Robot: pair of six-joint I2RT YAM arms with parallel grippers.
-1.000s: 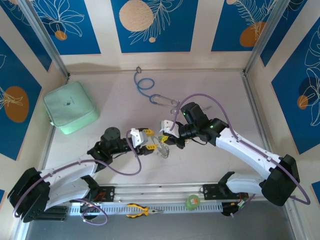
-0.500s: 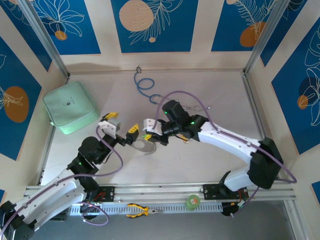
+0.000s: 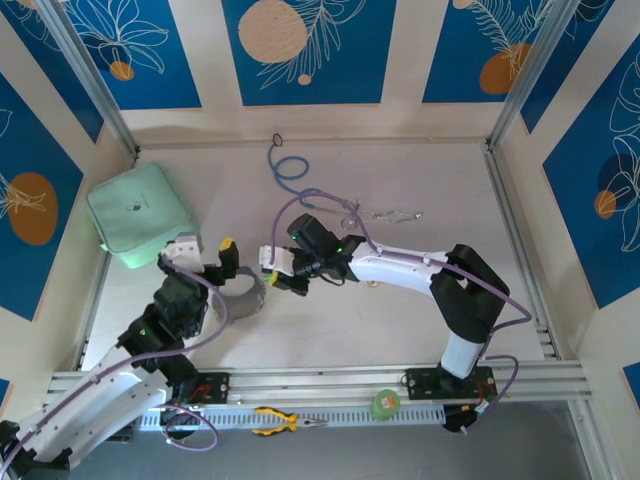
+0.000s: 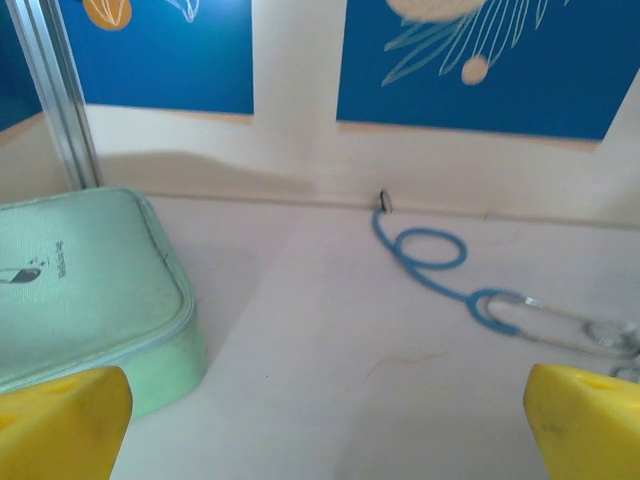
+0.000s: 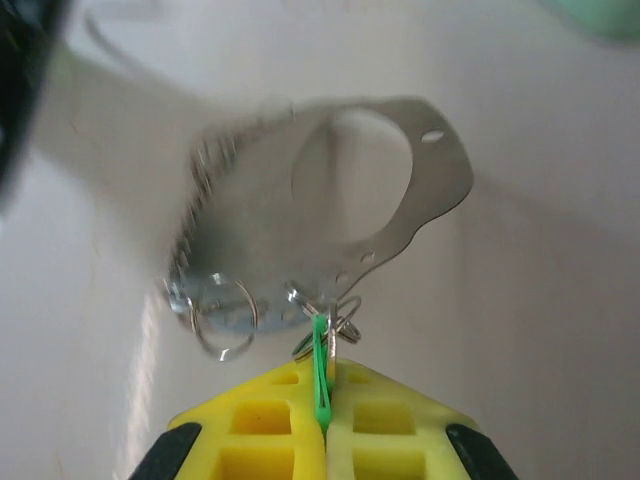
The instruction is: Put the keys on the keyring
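Observation:
My right gripper is shut on the green key, whose thin green head shows edge-on between the yellow fingertips. Just beyond the fingertips is the keyring, a flat silvery oval plate with a large hole and small wire rings along its near edge. The key's small rings touch that edge; I cannot tell if they are linked. From above, the keyring lies left of the right gripper. My left gripper stands wide open and holds nothing, up and left of the keyring, with its yellow fingertips far apart.
A mint green pouch sits at the left near the wall. A blue-tubed stethoscope lies at the back centre, its metal parts trailing right. Pliers and a round green disc rest on the front rail.
The left gripper opened, let go of the keyring and drew back to the left. The right gripper moved left with the green key, and the keyring went left with it.

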